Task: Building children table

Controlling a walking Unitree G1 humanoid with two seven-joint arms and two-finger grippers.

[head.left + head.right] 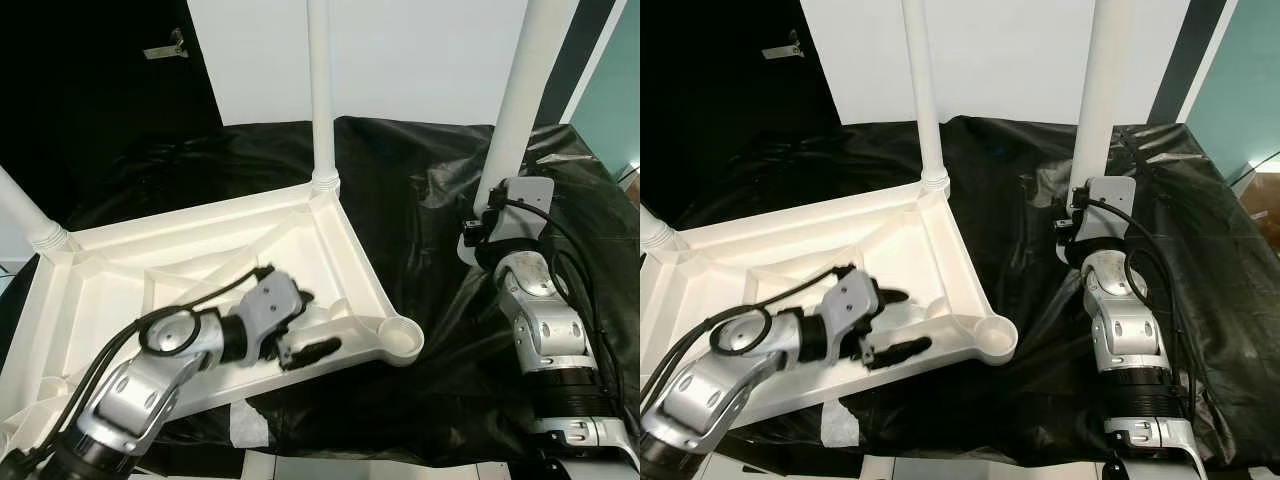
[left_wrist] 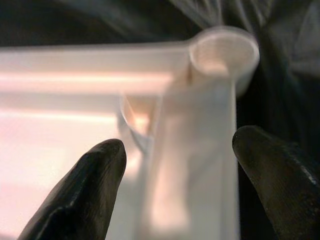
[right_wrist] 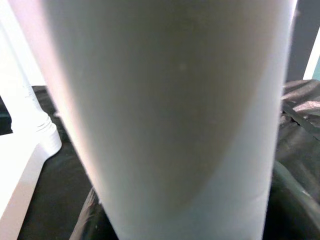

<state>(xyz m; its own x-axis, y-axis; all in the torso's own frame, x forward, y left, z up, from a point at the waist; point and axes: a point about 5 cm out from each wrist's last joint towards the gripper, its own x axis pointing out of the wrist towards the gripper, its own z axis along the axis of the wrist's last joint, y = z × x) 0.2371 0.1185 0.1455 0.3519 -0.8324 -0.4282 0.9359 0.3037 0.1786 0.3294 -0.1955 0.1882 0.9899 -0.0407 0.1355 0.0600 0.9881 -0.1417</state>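
White moulded plastic makes up the child's table top [image 1: 200, 250], which lies upside down on a tabletop draped in crinkled black sheeting [image 1: 420, 180], so its ribbed underside and corner sockets face up for the legs. 2 legs are already in place: one standing at the far corner [image 1: 320, 90] and one at the far left corner [image 1: 25, 215], each a smooth round tube ending in a ringed collar. The near right corner holds an open round socket [image 1: 403, 336], smooth inside as seen in the left wrist view, and it looks to be the next one to fill. The left tool [image 1: 300, 325] sits over the frame rail beside that socket, its 2 black fingers [image 2: 90, 190] spread either side of the rail without clamping it, probably to steady the top. The right tool [image 1: 490, 225] is raised against a loose third leg [image 1: 525, 90], held upright and off to the right of the top; I cannot tell whether its fingers are closed around the tube. That leg is matte, pale and thick, well apart from the empty socket.
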